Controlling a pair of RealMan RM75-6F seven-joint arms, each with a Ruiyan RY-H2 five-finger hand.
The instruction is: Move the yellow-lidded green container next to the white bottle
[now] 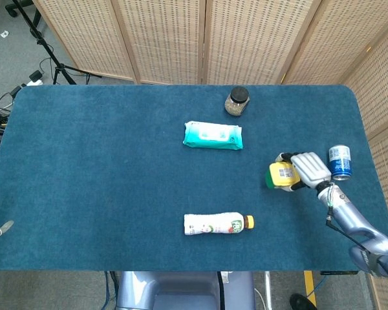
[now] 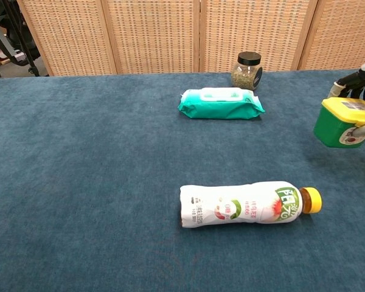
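Fingers of our right hand wrap the green container, tilted and lifted off the blue surface near its right edge. We see the white bottle lying on its side, well apart toward the front. Our left hand is mostly out of sight.

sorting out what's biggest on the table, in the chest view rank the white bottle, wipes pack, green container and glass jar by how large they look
1. white bottle, though it lies nearest the camera
2. wipes pack
3. green container, held by the right hand
4. glass jar, farthest back, so its true size against the container is unsure
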